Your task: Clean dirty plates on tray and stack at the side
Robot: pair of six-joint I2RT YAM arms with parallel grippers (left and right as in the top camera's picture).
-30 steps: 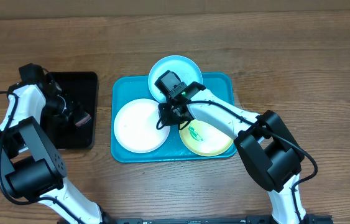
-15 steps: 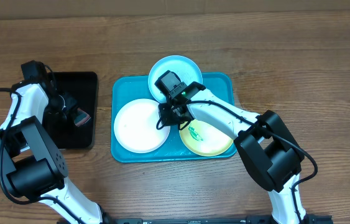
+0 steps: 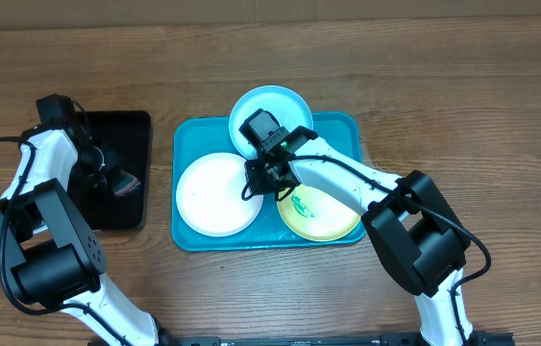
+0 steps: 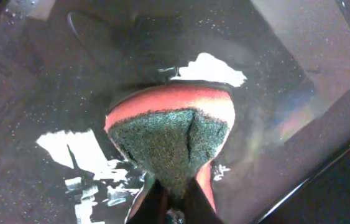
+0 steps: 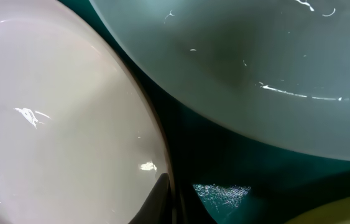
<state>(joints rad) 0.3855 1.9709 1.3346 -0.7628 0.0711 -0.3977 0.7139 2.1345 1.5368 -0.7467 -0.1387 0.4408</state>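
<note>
Sponge (image 4: 171, 140) sits clamped in the left gripper (image 4: 175, 202) over the black tray (image 3: 140, 125) at left, probably readied for wiping. Right gripper (image 5: 171, 199), jaws together, rests at the white plate (image 3: 214, 195) on the blue tray (image 3: 347, 130), centre, seemingly steadying it.

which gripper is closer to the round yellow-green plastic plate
Right. The right gripper hangs beside the yellow-green plate, at its upper-left edge, over the turquoise rectangular tray; the left gripper is far off over the black rectangular tray, gripping a red-and-green sponge.
</note>
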